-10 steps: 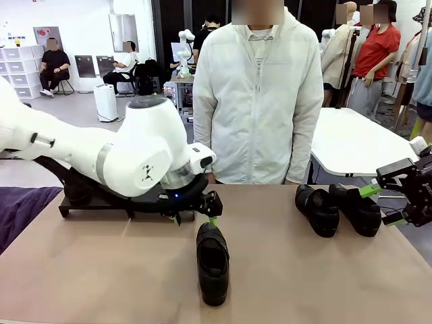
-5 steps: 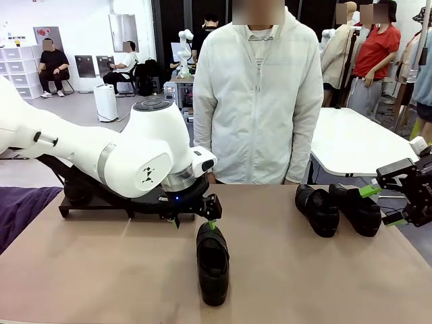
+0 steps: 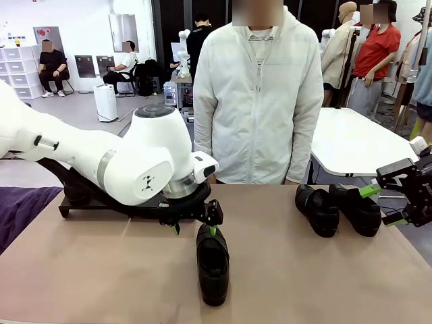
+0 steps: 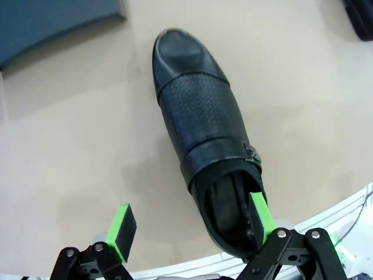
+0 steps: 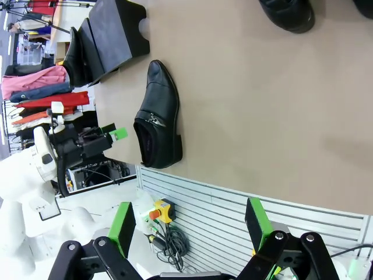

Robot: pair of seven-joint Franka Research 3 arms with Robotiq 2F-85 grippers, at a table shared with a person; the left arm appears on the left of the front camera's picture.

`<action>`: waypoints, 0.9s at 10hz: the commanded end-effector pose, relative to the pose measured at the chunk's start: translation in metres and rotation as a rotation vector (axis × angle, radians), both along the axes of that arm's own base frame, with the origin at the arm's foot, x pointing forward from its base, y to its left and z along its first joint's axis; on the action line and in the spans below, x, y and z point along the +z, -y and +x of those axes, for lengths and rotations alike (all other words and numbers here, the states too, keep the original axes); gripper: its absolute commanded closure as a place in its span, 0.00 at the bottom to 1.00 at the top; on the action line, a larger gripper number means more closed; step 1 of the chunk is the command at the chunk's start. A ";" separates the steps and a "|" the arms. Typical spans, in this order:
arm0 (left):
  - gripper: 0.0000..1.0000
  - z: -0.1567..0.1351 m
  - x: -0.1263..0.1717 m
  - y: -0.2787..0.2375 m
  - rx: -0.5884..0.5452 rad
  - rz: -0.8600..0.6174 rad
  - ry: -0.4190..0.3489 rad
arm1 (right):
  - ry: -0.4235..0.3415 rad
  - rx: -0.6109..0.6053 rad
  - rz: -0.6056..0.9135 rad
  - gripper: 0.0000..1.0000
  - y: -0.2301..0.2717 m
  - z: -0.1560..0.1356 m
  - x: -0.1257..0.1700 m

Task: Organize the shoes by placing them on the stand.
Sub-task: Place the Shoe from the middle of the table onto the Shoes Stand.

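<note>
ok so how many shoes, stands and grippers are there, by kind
shoes: 3 in plain view; a dark shape on the stand may be a fourth
stand: 1
grippers: 2, left gripper and right gripper, both open
total: 6 sure

One loafer [image 5: 158,111] near stand [image 5: 113,32], seemingly apart

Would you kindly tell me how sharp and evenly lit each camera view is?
Front view: even room light, sharp throughout, faint shadow beneath the middle loafer. Left wrist view: crisp, soft sheen on the toe, table edge bowed by the wide lens. Right wrist view: rolled sideways, sharp, no glare.
</note>
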State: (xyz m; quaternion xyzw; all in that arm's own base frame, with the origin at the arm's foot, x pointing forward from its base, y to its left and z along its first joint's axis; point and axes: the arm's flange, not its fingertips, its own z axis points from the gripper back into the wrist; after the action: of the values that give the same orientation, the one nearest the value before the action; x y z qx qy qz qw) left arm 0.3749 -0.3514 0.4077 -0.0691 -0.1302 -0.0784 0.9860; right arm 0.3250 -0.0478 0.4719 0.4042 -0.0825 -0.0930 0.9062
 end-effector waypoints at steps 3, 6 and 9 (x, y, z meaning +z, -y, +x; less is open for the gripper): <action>0.00 0.004 -0.040 0.012 0.098 0.062 -0.022 | -0.001 0.011 -0.016 0.00 0.004 -0.001 0.003; 0.00 0.014 -0.066 0.019 0.090 0.076 -0.095 | -0.001 0.011 -0.016 0.00 0.004 -0.001 0.003; 0.14 0.017 -0.071 0.023 0.114 0.100 -0.089 | -0.001 0.011 -0.016 0.00 0.004 -0.001 0.003</action>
State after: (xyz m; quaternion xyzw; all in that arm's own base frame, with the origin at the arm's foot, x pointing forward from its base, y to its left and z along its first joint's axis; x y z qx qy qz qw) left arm 0.3889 -0.3673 0.3332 -0.0320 -0.0704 -0.0393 0.9962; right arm 0.3249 -0.0480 0.4719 0.4042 -0.0825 -0.0933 0.9061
